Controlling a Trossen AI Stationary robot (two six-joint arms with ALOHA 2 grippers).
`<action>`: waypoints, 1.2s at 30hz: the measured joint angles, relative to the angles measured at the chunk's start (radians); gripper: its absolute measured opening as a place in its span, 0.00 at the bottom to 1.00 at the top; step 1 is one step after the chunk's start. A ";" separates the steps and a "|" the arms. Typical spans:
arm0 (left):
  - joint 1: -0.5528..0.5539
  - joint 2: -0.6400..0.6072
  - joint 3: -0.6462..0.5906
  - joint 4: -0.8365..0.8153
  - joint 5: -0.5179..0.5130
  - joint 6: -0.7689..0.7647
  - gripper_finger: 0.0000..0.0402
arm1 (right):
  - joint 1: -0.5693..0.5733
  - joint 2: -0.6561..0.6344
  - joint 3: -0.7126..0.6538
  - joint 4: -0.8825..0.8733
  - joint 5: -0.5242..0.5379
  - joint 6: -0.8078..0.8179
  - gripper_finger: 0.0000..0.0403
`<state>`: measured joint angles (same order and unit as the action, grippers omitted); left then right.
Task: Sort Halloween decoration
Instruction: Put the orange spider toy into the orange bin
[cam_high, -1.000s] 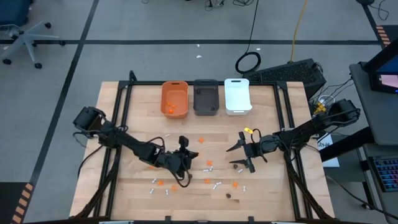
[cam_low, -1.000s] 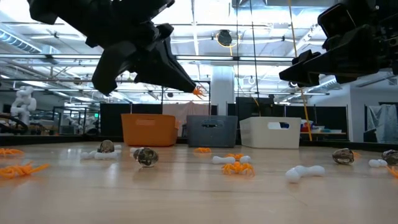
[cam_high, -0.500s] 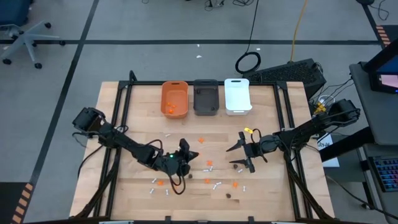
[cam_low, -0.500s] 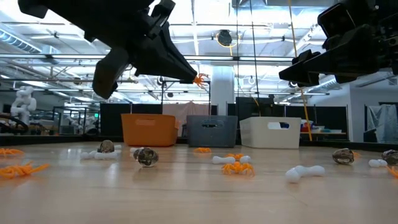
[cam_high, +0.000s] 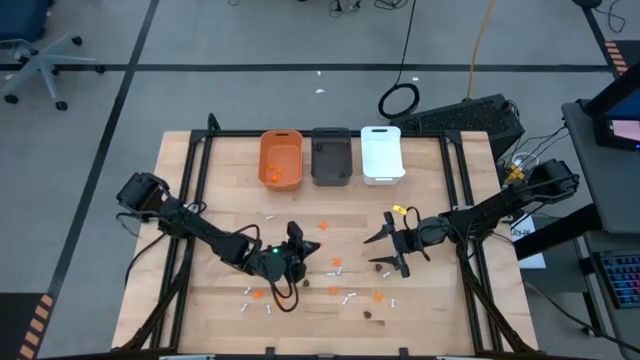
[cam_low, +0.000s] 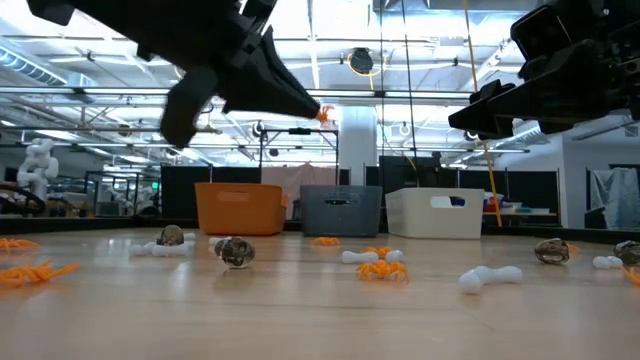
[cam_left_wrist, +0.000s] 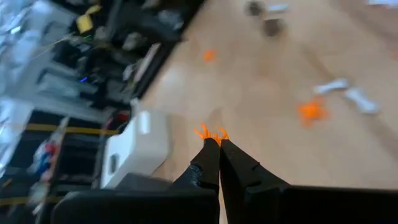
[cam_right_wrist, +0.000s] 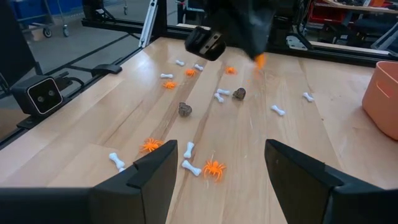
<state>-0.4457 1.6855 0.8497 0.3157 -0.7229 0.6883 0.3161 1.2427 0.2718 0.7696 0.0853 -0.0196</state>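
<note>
Pinching a tiny orange spider piece (cam_left_wrist: 211, 133) between its closed fingertips, the left gripper (cam_high: 303, 249) hangs above the table (cam_high: 440, 310), mid-table, on the near side of the orange bin (cam_high: 281, 158). Fingers fully together, with only the piece's orange legs poking out past the tips; the low view shows the same piece (cam_low: 322, 115) up in the air at the gripper's tip, well clear of the wood.

The right gripper (cam_high: 386, 247) hovers to the right of centre, fingers (cam_right_wrist: 149, 174) spread wide, nothing between them. It is off the surface in the low view.

Three bins sit in a row at the far edge: orange bin, dark grey bin (cam_high: 331, 156), white bin (cam_high: 381, 153), touching or nearly touching side by side. Some orange bits already lie inside the orange bin; contents of the other two can't be told.

The rest of the Halloween decoration lies loose on the wood between and in front of the two grippers: orange spiders (cam_right_wrist: 213, 168), white bones (cam_right_wrist: 190, 167), dark lumps (cam_right_wrist: 185, 109). In the low view an orange spider (cam_low: 381, 268) and a white bone (cam_low: 490, 277) lie near the camera, with a dark lump (cam_low: 235, 251) further left. A few pieces also lie near the table's front edge (cam_high: 367, 314).
</note>
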 joint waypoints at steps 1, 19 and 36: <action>0.002 0.000 0.000 0.020 -0.029 0.002 0.00 | 0.000 0.000 0.000 0.000 0.000 0.000 0.56; 0.430 -0.318 0.001 -0.279 0.040 -0.387 0.00 | 0.000 0.000 -0.001 -0.005 0.000 0.000 0.56; 0.728 -0.237 0.000 -0.482 0.185 -0.867 0.00 | 0.000 0.000 -0.001 -0.005 0.025 -0.008 0.56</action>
<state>0.2824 1.4489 0.8497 -0.1665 -0.5377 -0.1787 0.3157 1.2423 0.2710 0.7647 0.1104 -0.0273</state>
